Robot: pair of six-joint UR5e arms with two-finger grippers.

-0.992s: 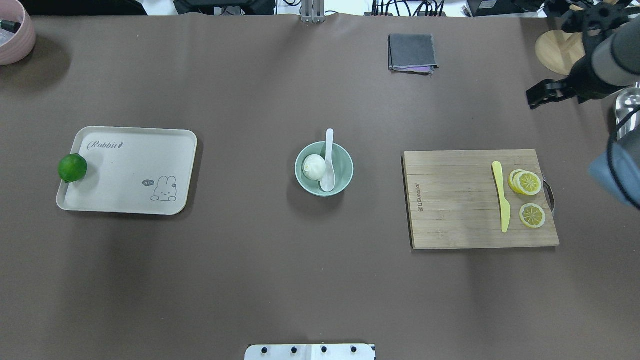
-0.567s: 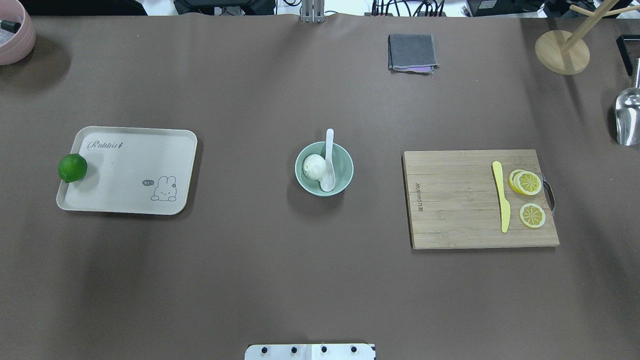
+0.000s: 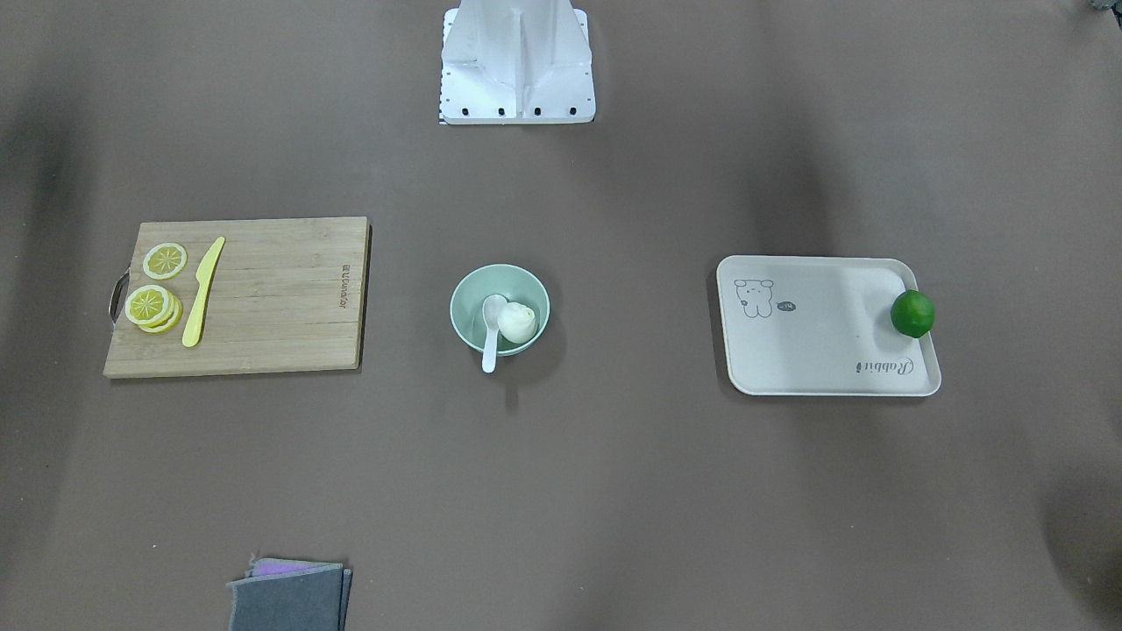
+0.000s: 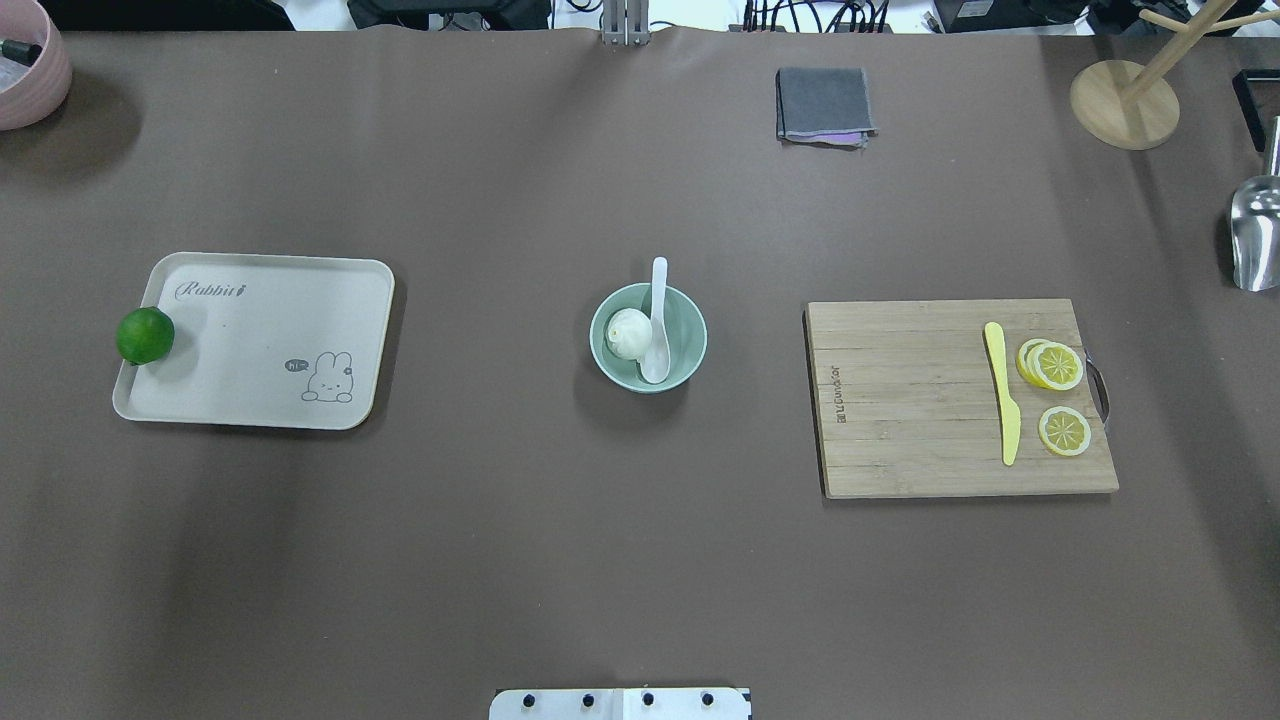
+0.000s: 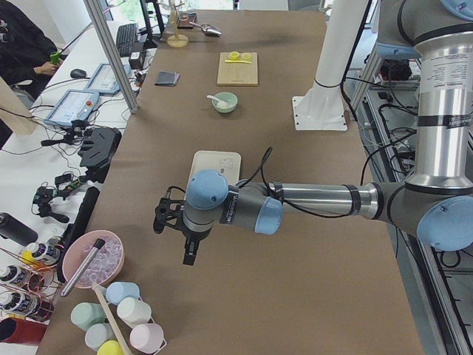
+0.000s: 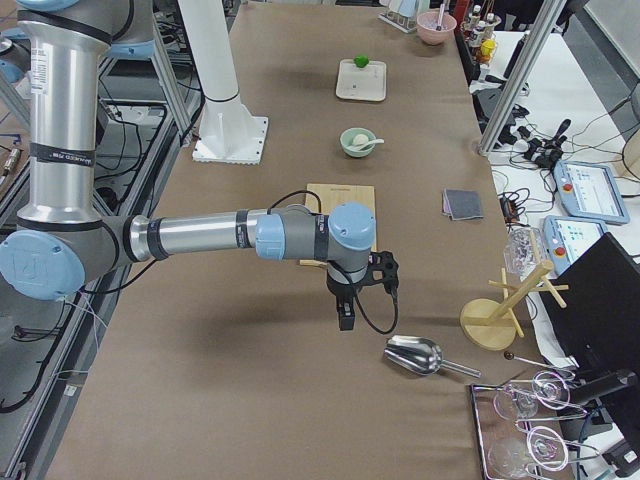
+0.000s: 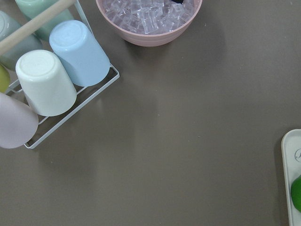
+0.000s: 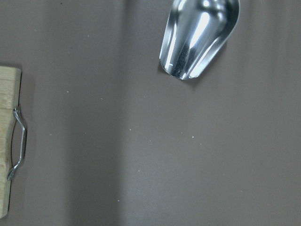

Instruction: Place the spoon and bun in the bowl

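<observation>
The pale mint-green bowl stands at the table's middle. The white bun lies inside it on the left. The white spoon rests in it beside the bun, scoop down, handle over the far rim. The front-facing view shows the same bowl, bun and spoon. My left gripper shows only in the exterior left view, far from the bowl, near the pink ice bowl; it is open. My right gripper shows only in the exterior right view, past the cutting board near the metal scoop; it is open.
A cream tray with a green lime lies left of the bowl. A wooden cutting board with a yellow knife and lemon slices lies right. A grey cloth, a metal scoop and a pink ice bowl lie at the edges.
The right arm, seen at the overhead view's top right one second ago, has left that view. The bowl, bun and spoon have not moved.
</observation>
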